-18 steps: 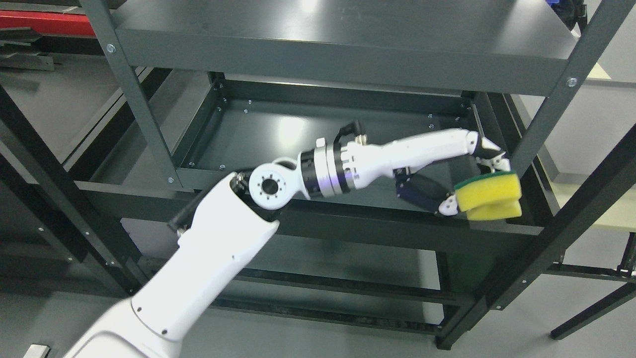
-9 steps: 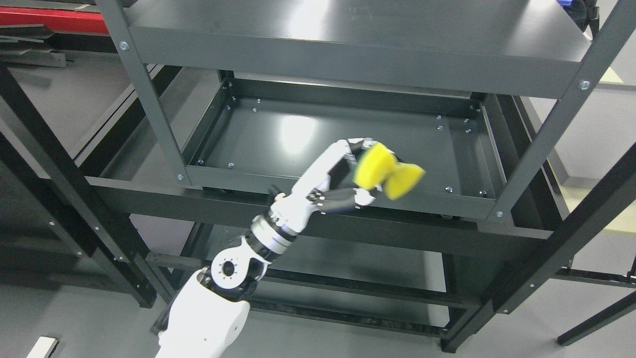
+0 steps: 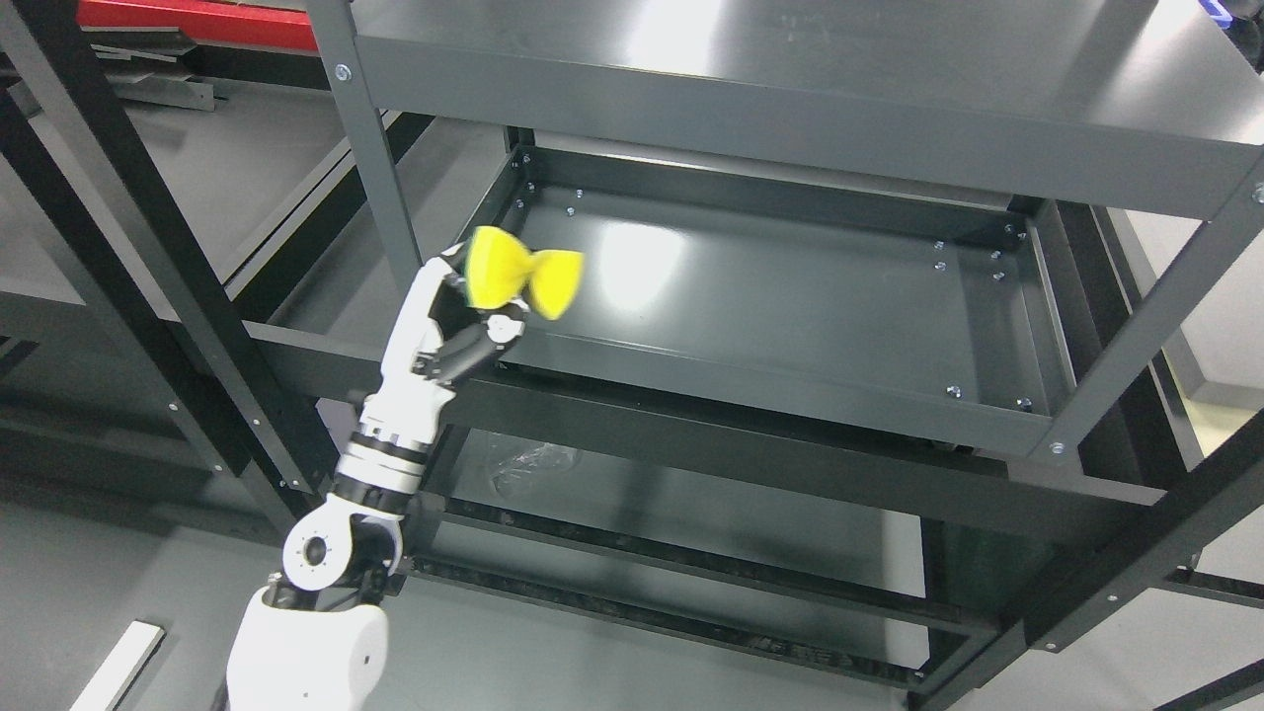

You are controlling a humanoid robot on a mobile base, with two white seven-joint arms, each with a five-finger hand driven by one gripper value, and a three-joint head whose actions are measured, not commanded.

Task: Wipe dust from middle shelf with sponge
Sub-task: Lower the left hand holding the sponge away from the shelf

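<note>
Head view: my left hand [image 3: 449, 331] has swept from the shelf's right end to its left front corner, fingers pinched on the sponge [image 3: 521, 280] — now left of centre, lifted off the shelf [image 3: 790, 306]. One pass looks finished — camera shifted too.

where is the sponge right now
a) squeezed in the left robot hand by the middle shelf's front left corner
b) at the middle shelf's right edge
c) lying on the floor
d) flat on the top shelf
a, the left robot hand pinches the yellow sponge at the middle shelf's front left corner.
</note>
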